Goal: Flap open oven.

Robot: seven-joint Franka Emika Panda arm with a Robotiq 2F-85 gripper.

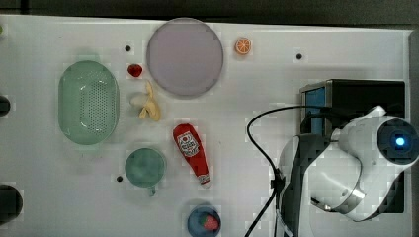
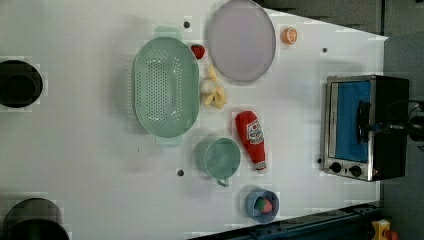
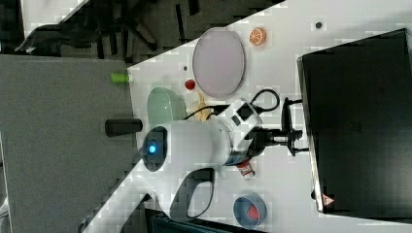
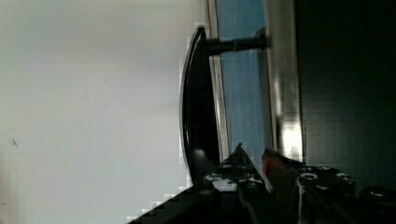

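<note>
The oven (image 1: 365, 94) stands at the top view's right, partly under my white arm (image 1: 356, 168). Its blue-tinted door (image 2: 352, 115) lies flat against the silver frame, with two black knobs (image 2: 345, 169) beside it. The dark bar handle (image 2: 362, 120) (image 4: 198, 116) crosses the door's top edge. My gripper (image 4: 253, 151) (image 2: 372, 127) sits right at that handle. The black fingertips (image 4: 238, 156) stand a narrow gap apart on the door side of the bar, between handle and door (image 4: 240, 93). Nothing lies between them.
On the white table, in the top view, lie a ketchup bottle (image 1: 191, 153), green mug (image 1: 145, 168), green colander (image 1: 89, 102), grey plate (image 1: 184, 57), banana (image 1: 149, 103), strawberry (image 1: 134, 70), orange slice (image 1: 242, 45) and blue bowl (image 1: 203, 222). A black cable (image 1: 257, 143) loops in front of the oven.
</note>
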